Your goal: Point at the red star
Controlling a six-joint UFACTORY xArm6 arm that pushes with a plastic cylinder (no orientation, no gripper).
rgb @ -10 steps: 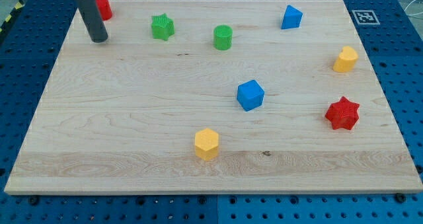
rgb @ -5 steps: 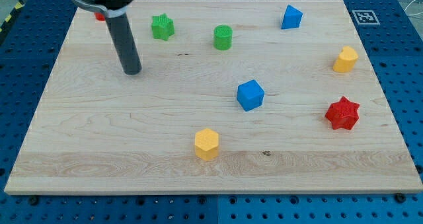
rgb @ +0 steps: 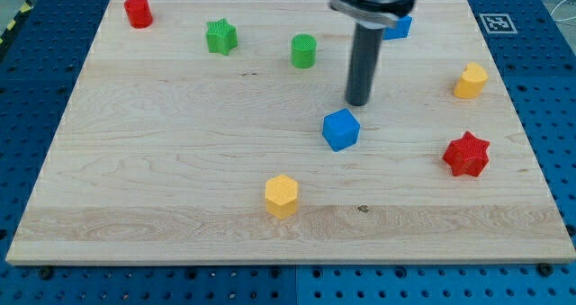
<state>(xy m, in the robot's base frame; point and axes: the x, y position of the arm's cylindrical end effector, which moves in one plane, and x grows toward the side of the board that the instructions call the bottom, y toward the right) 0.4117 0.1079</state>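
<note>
Wooden bench [rgb: 180, 179] on blue pegboard. My tip [rgb: 358, 103] sits just behind the blue cube [rgb: 341, 130], holding nothing; no jaws. Red star [rgb: 466, 154] at view's right, well apart. Looks light, rigid, slides easily; point only, stop beside it.

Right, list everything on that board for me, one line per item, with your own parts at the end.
red star: 1, red, the view's right edge, low
red cylinder: 1, red, top left corner
green star: 1, green, top left
green cylinder: 1, green, top middle
blue cube: 1, blue, centre
blue block: 1, blue, top right, partly hidden by rod
yellow block: 1, yellow, right edge
yellow hexagon: 1, yellow, bottom middle
wooden board: 1, tan
my tip: 1, dark, just behind blue cube, apart from it
</note>
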